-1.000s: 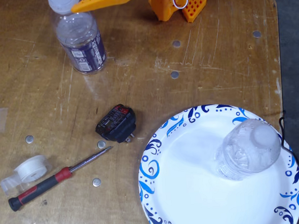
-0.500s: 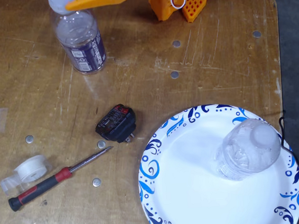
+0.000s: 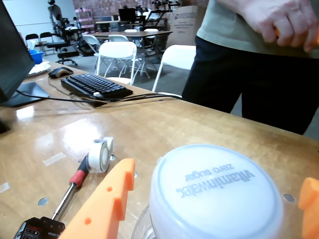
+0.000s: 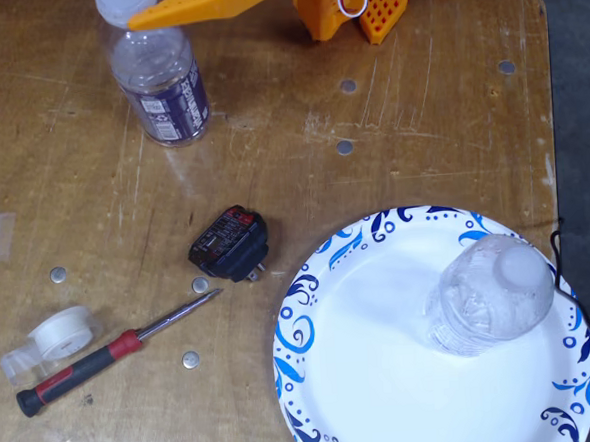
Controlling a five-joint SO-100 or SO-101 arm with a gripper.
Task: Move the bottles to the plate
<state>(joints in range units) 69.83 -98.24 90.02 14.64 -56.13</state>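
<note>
Between the two orange fingers of the gripper (image 3: 214, 199), as the wrist view showed it, sat the white cap (image 3: 217, 196) of the labelled bottle (image 4: 156, 79), filling the gap with one finger (image 3: 107, 204) just off its left side and the other showing only as a sliver at the right edge. The jaws stood parted around the cap with some space on each side; no contact could be made out, so the gripper appeared to have hold of nothing. The fixed view showed one finger (image 4: 197, 4) reaching in from the arm at the top edge to end at the cap, the bottle standing upright near the table's (image 4: 389, 115) upper left corner with its long axis vertical. That axis ran squarely up through the jaw gap, which was the relation the coming grasp turned on: closing straight in would likely have caught the cap or neck, though how far down the fingers reached could not be told. From there the plate (image 4: 302, 331) lay well apart, toward the lower right of the fixed view, with the ribbed bottle (image 4: 490, 294) already standing on its right half and bare white room to its left. Between bottle and plate lay a small black block (image 4: 228, 244), with a screwdriver (image 4: 113, 352) and a tape roll (image 4: 61, 332) further left.
</note>
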